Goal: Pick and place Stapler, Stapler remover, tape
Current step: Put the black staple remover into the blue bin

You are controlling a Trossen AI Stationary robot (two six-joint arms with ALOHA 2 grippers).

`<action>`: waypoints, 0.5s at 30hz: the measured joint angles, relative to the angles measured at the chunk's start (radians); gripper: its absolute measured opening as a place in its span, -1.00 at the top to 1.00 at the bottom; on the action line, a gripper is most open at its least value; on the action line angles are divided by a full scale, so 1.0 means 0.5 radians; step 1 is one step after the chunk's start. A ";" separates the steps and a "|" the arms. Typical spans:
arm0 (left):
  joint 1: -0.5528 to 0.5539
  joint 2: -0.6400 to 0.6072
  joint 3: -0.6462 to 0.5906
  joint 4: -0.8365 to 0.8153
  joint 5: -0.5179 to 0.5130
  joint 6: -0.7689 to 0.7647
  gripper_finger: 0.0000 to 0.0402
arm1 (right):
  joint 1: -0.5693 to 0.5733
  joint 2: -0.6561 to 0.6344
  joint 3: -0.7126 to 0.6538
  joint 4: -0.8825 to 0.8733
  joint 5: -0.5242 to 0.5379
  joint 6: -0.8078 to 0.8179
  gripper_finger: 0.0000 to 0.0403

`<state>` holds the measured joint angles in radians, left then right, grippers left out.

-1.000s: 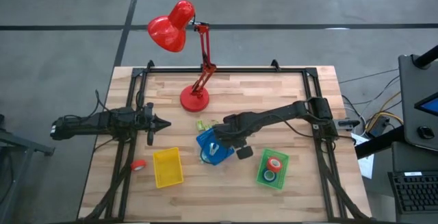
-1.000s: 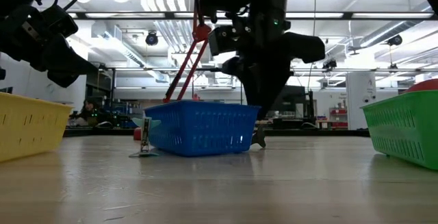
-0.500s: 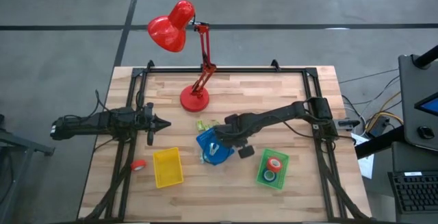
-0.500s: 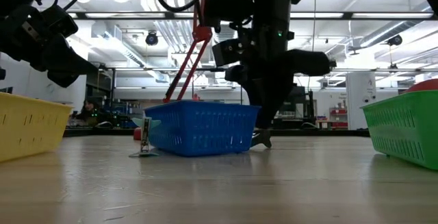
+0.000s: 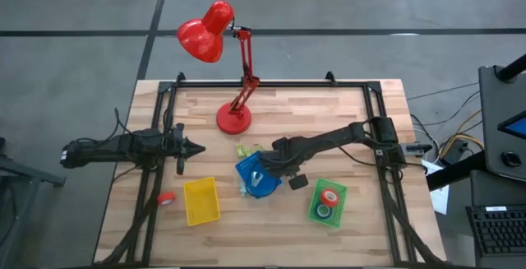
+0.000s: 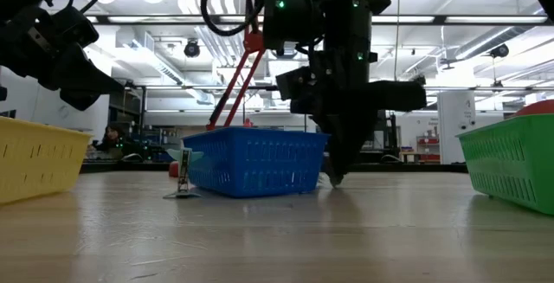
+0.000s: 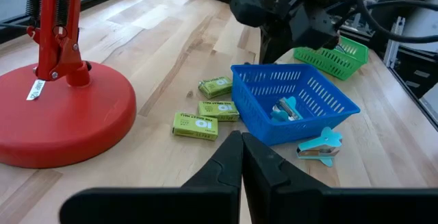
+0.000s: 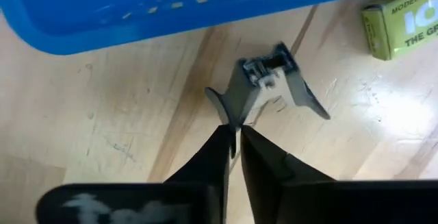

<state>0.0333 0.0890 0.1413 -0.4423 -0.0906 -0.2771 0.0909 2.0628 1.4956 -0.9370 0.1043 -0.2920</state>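
In the lower middle of the high view, the yellow tray (image 5: 201,201) sits near the table's front edge, with a red-rimmed tape roll (image 5: 166,197) lying on the wood just to its left. To the lower right, the green tray (image 5: 327,203) holds two more rolls, one red-rimmed (image 5: 330,196) and one green-blue (image 5: 325,212).

At the centre of the frame stands the blue tray (image 5: 258,175), with a pale teal staple remover (image 7: 285,107) inside it and another teal staple remover (image 7: 319,146) on the table beside its front corner. The right gripper (image 5: 273,160) is down at the tray's right side, close to the wood. In the right wrist view its fingers (image 8: 262,168) are drawn nearly together, their tips pinching one wing of a grey staple remover (image 8: 263,83) that lies on the table just outside the blue tray's wall. Beyond it lies a yellow-green staple box (image 8: 402,24); three such boxes (image 7: 216,107) show in the left wrist view, between the tray and the lamp.

At the left middle of the high view, the left gripper (image 5: 196,147) hangs above the table edge, its fingers (image 7: 254,169) pressed together and holding nothing.

Farthest back, in the upper middle, the red desk lamp (image 5: 233,118) stands on its round base, its shade reaching past the table's rear edge.
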 joint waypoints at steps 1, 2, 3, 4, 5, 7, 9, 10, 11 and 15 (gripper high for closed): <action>0.000 0.000 0.000 0.000 0.000 0.000 0.96 | 0.001 0.000 0.001 -0.002 0.001 0.000 0.89; 0.000 0.000 0.000 0.000 0.000 0.001 0.96 | 0.000 -0.001 0.001 -0.004 0.001 0.002 0.92; 0.000 0.000 0.000 -0.001 0.000 0.000 0.96 | -0.001 -0.002 0.002 -0.009 0.001 0.003 0.94; 0.000 0.000 0.000 0.000 0.000 0.000 0.96 | -0.001 -0.003 0.001 -0.023 0.001 0.007 0.95; 0.000 -0.001 0.000 0.000 0.001 0.001 0.96 | -0.001 -0.004 0.001 -0.036 0.001 0.016 0.95; 0.000 -0.001 0.000 0.000 0.000 0.000 0.96 | -0.005 -0.025 0.001 -0.060 0.001 0.058 0.96; 0.000 0.000 0.000 0.000 0.000 0.001 0.96 | -0.008 -0.060 0.005 -0.134 0.001 0.119 0.96; 0.000 0.000 0.000 0.000 0.000 0.000 0.96 | -0.011 -0.077 0.012 -0.170 0.001 0.150 0.96; 0.000 0.000 0.000 0.000 0.000 0.001 0.96 | -0.013 -0.095 0.018 -0.197 0.002 0.176 0.96; 0.000 -0.001 0.000 0.000 0.000 0.000 0.96 | -0.019 -0.211 0.071 -0.215 0.005 0.282 0.96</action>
<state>0.0334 0.0887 0.1413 -0.4423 -0.0906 -0.2771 0.0814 1.9575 1.5311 -1.0447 0.1066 -0.1508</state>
